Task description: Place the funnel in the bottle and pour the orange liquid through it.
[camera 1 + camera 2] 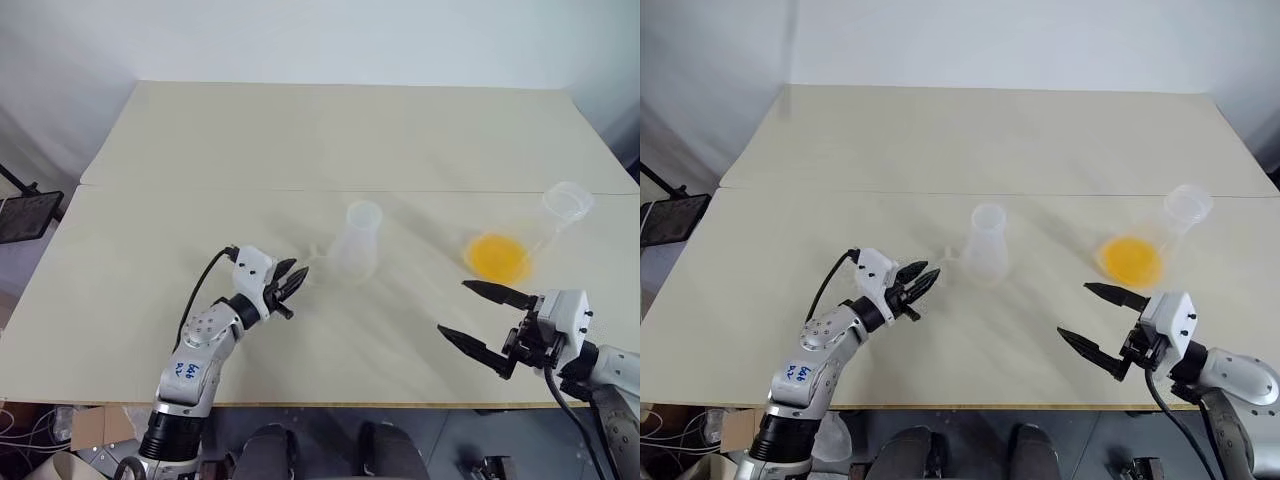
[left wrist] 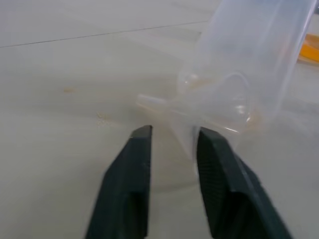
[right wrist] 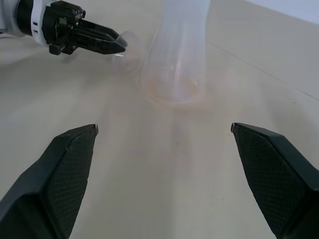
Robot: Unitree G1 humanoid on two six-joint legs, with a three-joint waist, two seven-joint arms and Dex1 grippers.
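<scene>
Our left hand point(image 1: 292, 281) reaches low over the bench point(image 1: 300, 140), its fingers narrowed to a slim gap; they seem to pinch the funnel's cone edge, though we cannot be sure the grip is made. Our right hand point(image 1: 468, 309) hangs wide open and empty, probably waiting for the pour. Beyond it stands the flask point(image 1: 540, 232) holding the orange liquid point(image 1: 496, 256). Upright at mid-bench stands the bottle point(image 1: 357, 241). Lying on its side against the bottle's base, right at the left fingertips, is the funnel point(image 2: 212, 107).
</scene>
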